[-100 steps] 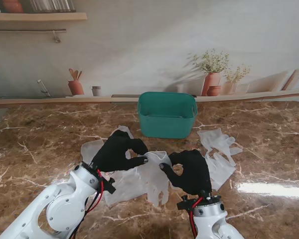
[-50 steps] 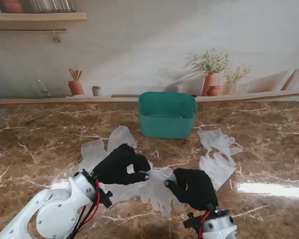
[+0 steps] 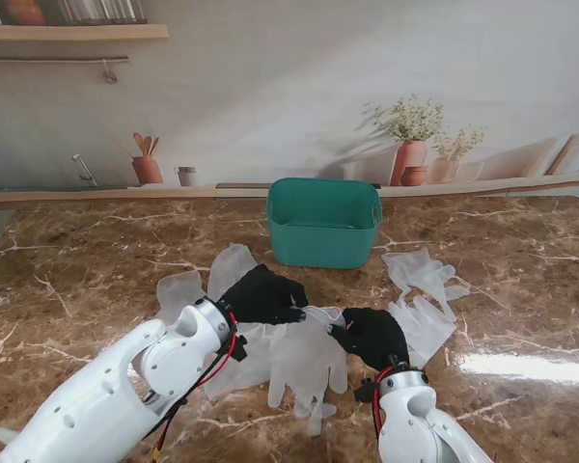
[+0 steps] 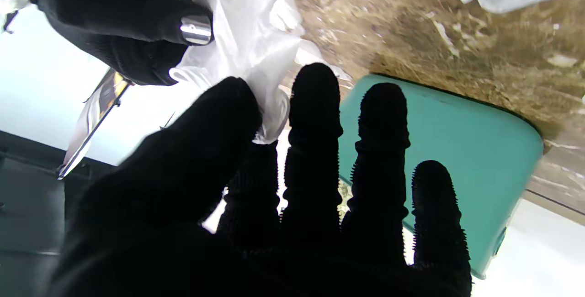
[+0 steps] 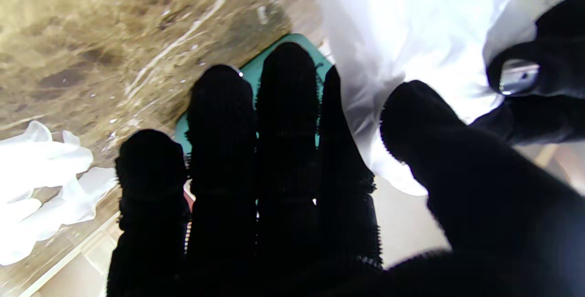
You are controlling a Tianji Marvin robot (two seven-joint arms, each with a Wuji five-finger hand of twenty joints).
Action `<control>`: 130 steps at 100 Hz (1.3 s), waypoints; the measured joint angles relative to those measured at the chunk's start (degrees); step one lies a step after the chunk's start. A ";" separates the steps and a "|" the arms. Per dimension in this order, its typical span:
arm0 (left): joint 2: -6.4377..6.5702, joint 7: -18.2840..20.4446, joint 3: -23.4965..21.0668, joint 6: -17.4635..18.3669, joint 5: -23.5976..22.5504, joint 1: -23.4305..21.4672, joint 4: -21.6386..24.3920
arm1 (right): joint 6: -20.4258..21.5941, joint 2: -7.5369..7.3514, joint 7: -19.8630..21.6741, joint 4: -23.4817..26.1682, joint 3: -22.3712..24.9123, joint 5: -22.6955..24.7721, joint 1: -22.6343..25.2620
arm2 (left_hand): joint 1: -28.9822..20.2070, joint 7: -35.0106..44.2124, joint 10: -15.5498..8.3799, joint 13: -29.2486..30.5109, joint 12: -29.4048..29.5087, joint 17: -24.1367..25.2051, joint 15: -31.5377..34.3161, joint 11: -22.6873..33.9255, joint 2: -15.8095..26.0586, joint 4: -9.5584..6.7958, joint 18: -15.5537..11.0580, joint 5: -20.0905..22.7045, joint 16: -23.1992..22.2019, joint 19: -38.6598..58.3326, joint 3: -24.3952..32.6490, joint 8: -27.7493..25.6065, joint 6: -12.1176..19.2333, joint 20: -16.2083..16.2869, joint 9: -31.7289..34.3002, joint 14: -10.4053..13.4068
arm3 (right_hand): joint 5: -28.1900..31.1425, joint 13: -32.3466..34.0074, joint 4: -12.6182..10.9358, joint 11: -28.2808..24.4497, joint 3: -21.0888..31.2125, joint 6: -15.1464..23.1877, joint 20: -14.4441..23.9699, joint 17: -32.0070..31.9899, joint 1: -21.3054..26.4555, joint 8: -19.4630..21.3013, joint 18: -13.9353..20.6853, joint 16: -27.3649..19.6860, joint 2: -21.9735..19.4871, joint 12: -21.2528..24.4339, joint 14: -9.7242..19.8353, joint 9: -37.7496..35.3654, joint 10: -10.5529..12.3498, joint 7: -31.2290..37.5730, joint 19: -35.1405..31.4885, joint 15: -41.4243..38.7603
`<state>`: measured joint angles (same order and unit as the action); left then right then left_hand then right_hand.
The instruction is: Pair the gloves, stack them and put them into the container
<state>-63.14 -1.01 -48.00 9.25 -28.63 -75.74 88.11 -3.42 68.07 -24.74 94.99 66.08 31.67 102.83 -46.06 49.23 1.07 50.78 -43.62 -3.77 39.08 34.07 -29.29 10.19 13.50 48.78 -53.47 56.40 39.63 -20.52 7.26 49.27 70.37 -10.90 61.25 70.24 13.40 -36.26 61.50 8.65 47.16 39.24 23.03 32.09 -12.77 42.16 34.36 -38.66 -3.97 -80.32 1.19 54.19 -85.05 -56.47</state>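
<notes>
**Both hands pinch one glove just short of the bin**

The left hand [image 3: 263,295] has thumb and forefinger pressed together on the cuff edge of a translucent glove [image 3: 307,359], its other fingers [image 4: 315,105] straight and apart. The right hand [image 3: 374,335] nips the same cuff from the other side, thumb against forefinger, and the glove hangs between the two with its fingertips drooping toward me. Beyond both hands stands the green container [image 3: 323,223], its near wall close in front of the knuckles with only a narrow strip of marble table [image 3: 77,280] between. Left of the left hand two more gloves [image 3: 198,280] lie flat, one partly under that arm. Right of the right hand another pair of gloves [image 3: 425,294] is spread, just beside it; farther right the table is bare to its edge.

Against half a second ago, both hands have moved farther from me, toward the container, and the glove has gone with them, hanging longer.
</notes>
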 measured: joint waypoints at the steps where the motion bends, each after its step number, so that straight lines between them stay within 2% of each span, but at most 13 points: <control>1: -0.22 -0.31 0.41 -0.06 -0.08 0.59 -0.69 | -0.10 0.05 0.00 -0.57 -0.07 -0.01 -0.51 | 0.00 0.00 0.00 -0.03 -0.01 0.00 0.00 0.00 0.00 0.00 0.00 0.00 0.00 0.00 0.00 0.00 0.00 0.00 -0.01 0.00 | -0.04 -0.17 0.00 0.02 -0.01 0.00 0.00 -0.01 0.00 0.00 0.00 0.00 0.00 0.00 0.00 0.01 0.00 0.00 0.00 0.00; 11: -2.08 -1.17 2.64 -0.47 -0.44 4.57 -5.21 | -0.58 0.26 -0.07 -3.95 -0.24 0.07 -3.87 | 0.00 0.00 0.00 -0.55 -0.63 0.03 0.01 0.04 0.00 0.00 0.00 0.00 -0.01 0.00 0.00 0.02 0.11 -0.01 -0.03 -0.18 | -0.10 -0.67 0.00 0.35 -0.03 0.04 -0.01 -0.72 0.00 0.00 0.12 -0.06 -0.01 0.00 0.00 0.03 -0.02 0.00 0.00 -0.01; 27: -4.63 -5.92 8.38 -1.60 1.46 10.54 -12.24 | -1.40 0.43 -2.20 -9.28 -1.64 2.77 -8.85 | 0.21 0.00 0.00 -0.55 -0.76 0.03 0.01 0.06 0.00 0.00 0.00 0.00 -0.01 0.00 0.00 0.02 0.46 -0.01 -0.03 -0.18 | -0.62 -0.67 0.00 0.37 -0.03 0.64 -0.01 -0.55 0.00 0.00 0.70 -0.06 -0.01 0.01 0.01 0.03 -0.02 0.00 0.00 -0.61; 42: -6.68 -5.80 11.85 -2.42 3.71 14.67 -17.02 | -4.47 0.53 -2.88 -13.46 -2.53 5.25 -12.87 | 0.23 0.00 0.00 -0.55 -0.76 0.03 0.01 0.06 0.00 0.00 0.00 0.00 -0.01 0.00 0.00 0.05 0.49 -0.01 -0.03 -0.18 | -0.76 -0.68 0.00 0.05 -0.06 0.67 -0.01 -0.53 0.00 0.13 0.93 -0.06 -0.01 -0.18 0.05 0.04 -0.02 0.07 0.00 -1.45; 77: -12.25 -6.43 19.47 -2.96 6.94 23.20 -31.98 | -11.19 0.26 1.29 -19.38 -6.07 4.08 -19.65 | 0.26 -0.05 -0.02 -0.59 0.06 0.03 0.01 -0.75 0.01 0.00 0.00 0.00 0.26 0.69 0.04 2.34 0.48 -0.01 -0.97 -0.19 | -1.06 -1.27 0.00 -0.03 -0.59 0.69 -0.08 -0.14 0.00 0.25 1.39 -0.06 -0.01 -0.69 0.22 0.09 -0.02 0.06 0.00 -2.06; 86: -12.77 -6.30 20.13 -3.54 7.16 23.89 -33.00 | -11.98 0.31 1.74 -20.91 -6.94 4.17 -20.98 | 0.29 -4.49 -0.04 -5.01 2.42 0.09 -2.73 -5.73 1.03 -0.09 0.00 -0.15 3.32 0.73 0.11 5.90 -0.72 -0.01 -4.42 -0.27 | -1.22 -2.89 0.00 0.79 -0.61 0.70 -1.34 -0.24 0.00 -0.68 2.01 -0.09 -0.01 -0.69 0.53 1.01 0.05 -0.73 0.00 -1.22; 94: -13.11 -6.91 20.45 -4.91 6.52 24.08 -33.32 | -13.32 0.32 2.00 -21.64 -7.45 4.54 -21.68 | 2.69 -17.46 0.13 -10.76 10.57 1.25 -8.77 -11.00 2.06 -0.30 -0.32 -4.45 8.87 0.74 2.95 5.67 -4.32 -0.70 -12.56 -0.27 | -4.24 -6.03 0.00 3.15 -0.65 -0.08 -2.30 -1.57 0.00 -4.25 3.53 -0.84 -0.04 0.07 0.80 3.56 0.07 -3.12 0.00 1.62; 98: -13.18 -7.17 20.47 -5.27 6.12 24.09 -33.34 | -14.36 0.32 2.22 -21.78 -7.63 5.25 -21.87 | 4.86 -20.98 0.51 -12.61 15.00 1.65 -10.75 -11.36 3.56 -0.41 -0.73 -5.99 10.84 0.70 4.96 5.29 -5.36 -1.15 -15.94 0.08 | -7.16 -9.23 0.00 5.25 -1.26 -1.48 -3.48 -3.51 -0.09 -5.18 4.49 -1.96 -0.93 1.34 1.18 7.00 0.07 -8.67 0.92 4.84; 101: -13.19 -7.26 20.47 -5.47 5.85 24.09 -33.33 | -15.20 0.30 2.45 -21.80 -7.75 5.94 -21.94 | 6.17 -23.96 0.66 -14.74 17.40 2.17 -12.85 -11.95 4.42 -1.68 -1.08 -7.39 12.25 0.63 6.40 5.59 -6.18 -1.55 -18.81 0.23 | -8.12 -10.99 0.00 5.96 -1.49 -2.59 -3.54 -4.69 -1.42 -4.84 4.92 -2.53 -1.57 1.57 1.19 8.69 0.01 -12.03 1.69 6.26; 105: -13.16 -7.34 20.44 -5.90 5.46 24.07 -33.22 | -15.89 0.26 2.61 -21.82 -7.84 6.78 -21.99 | 6.97 -26.52 0.76 -16.52 19.34 2.69 -13.91 -12.27 4.35 -2.80 -1.74 -9.21 13.77 -0.54 6.40 5.38 -7.01 -2.47 -22.04 0.50 | -10.52 -14.16 -3.77 7.43 -1.93 -4.77 -4.35 -6.98 -3.14 -1.43 5.56 -4.14 -2.48 2.80 1.21 13.02 -0.24 -20.66 3.87 9.49; 109: -13.09 -7.58 20.35 -6.57 4.70 23.98 -32.93 | -15.95 0.20 2.62 -21.93 -7.88 7.58 -22.01 | 6.98 -28.83 0.86 -18.56 20.46 3.35 -15.74 -13.16 4.94 -2.83 -2.39 -10.30 15.20 -1.70 6.40 6.05 -7.64 -3.50 -24.75 0.86 | -13.67 -16.29 -5.13 8.71 -2.41 -5.50 -4.80 -8.98 -3.94 -0.43 5.90 -5.33 -3.08 3.43 1.25 16.89 -0.10 -25.87 5.44 11.73; 117: -12.85 -8.51 19.88 -8.01 2.97 23.50 -31.96 | -15.90 0.04 2.44 -22.05 -7.89 8.54 -22.01 | 6.98 -30.17 1.04 -20.96 22.06 3.67 -17.12 -12.90 5.51 -2.84 -3.22 -11.44 17.10 -3.60 6.43 6.60 -8.25 -5.04 -28.24 1.11 | -19.98 -20.90 -5.21 10.13 -3.47 -7.70 -6.33 -13.07 -3.81 0.16 6.41 -7.41 -3.57 4.96 1.30 25.29 -0.10 -31.53 11.22 17.04; 130: -11.80 -8.81 17.58 -8.59 2.52 21.78 -28.61 | -15.48 0.04 0.91 -21.39 -6.55 9.09 -21.07 | 6.98 -30.27 1.12 -22.77 23.23 4.57 -18.63 -13.27 6.05 -2.85 -3.79 -12.13 18.60 -5.03 6.43 6.70 -8.31 -6.56 -30.93 1.37 | -25.90 -26.89 -5.23 10.71 -4.52 -8.86 -9.05 -17.93 -3.81 0.13 6.66 -10.47 -4.07 8.49 1.89 33.85 -0.12 -33.44 19.72 22.68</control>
<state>-74.94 -9.82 -30.42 0.66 -26.10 -53.96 59.50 -18.90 68.11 -23.83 73.59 59.53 40.76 81.76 -39.08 18.96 2.19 28.00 -20.40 0.80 20.45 20.80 -23.25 7.35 9.71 36.65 -34.87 51.38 46.06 -13.82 -1.05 42.71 39.44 -9.53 35.34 43.35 8.17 -25.55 56.98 -0.21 38.11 21.32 19.22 32.22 -6.11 31.69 30.29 -30.17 -2.08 -46.47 1.07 20.75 -65.33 -33.79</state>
